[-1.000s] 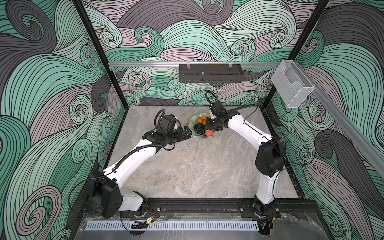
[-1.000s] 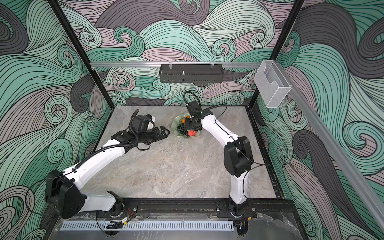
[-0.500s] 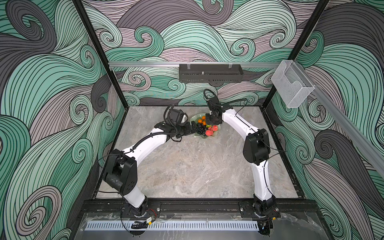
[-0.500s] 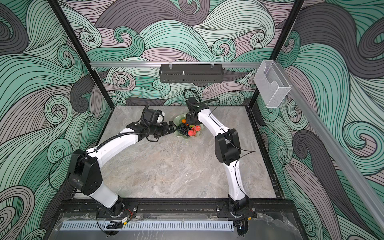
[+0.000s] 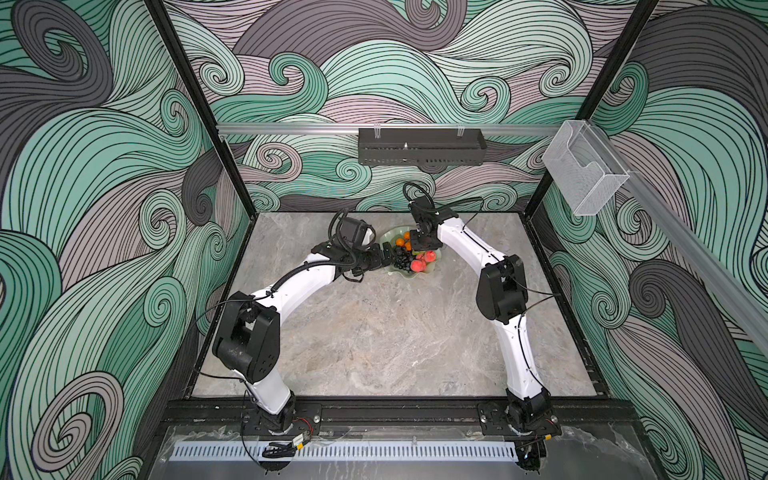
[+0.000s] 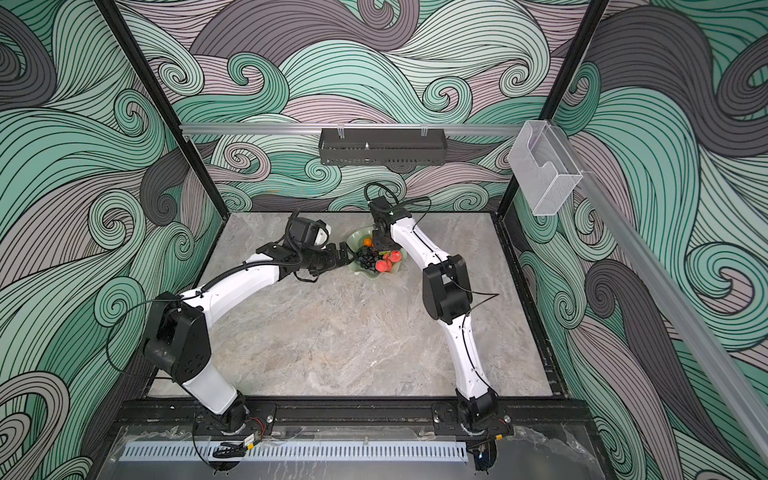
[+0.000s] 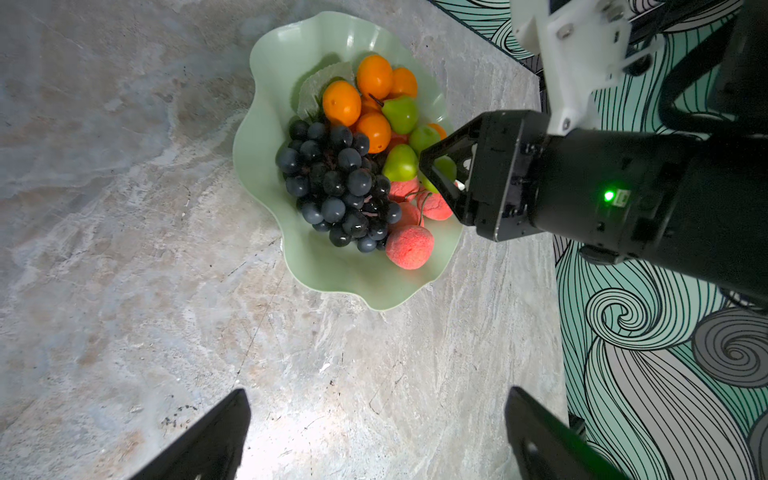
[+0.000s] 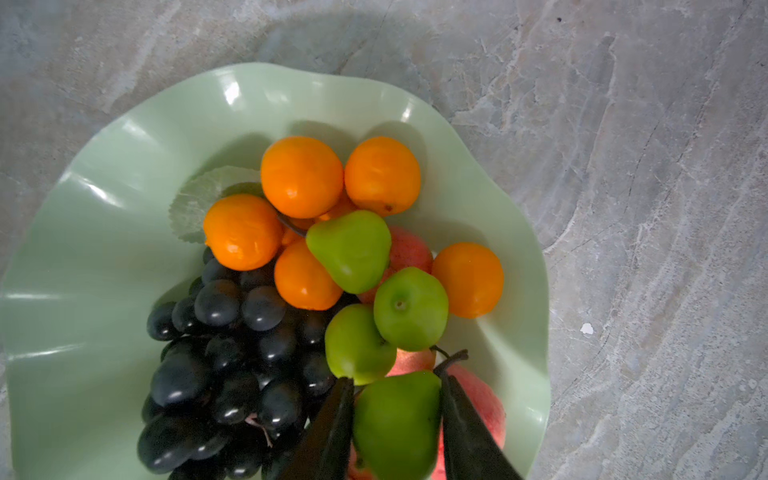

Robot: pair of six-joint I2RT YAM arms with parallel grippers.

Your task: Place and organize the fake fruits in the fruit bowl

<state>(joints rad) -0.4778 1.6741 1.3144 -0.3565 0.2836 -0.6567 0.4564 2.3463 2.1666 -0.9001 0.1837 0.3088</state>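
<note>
Green plastic pear (image 8: 397, 419) hangs in mint scalloped bowl (image 8: 104, 249).
Right fingers (image 8: 328, 432) pinch it for tidy placing; left fingers (image 7: 216, 436) gape empty.

Walls (image 5: 374, 62): wave mural in teal, mauve and grey on three sides. Black posts (image 5: 199, 108) at the corners. Beneath the right claw (image 5: 419, 248): grey marbled slab (image 5: 374, 340). Beyond the claw, an aluminium rail (image 5: 291, 128) carries a black slotted tray (image 5: 422, 146). Well off to the claw's right, a silver-white holder (image 5: 584, 170), metal mesh.

Grey marbled tabletop (image 5: 374, 332) carrying the bowl (image 7: 324, 266), directly beneath the right jaws, ahead of the left jaws.
</note>
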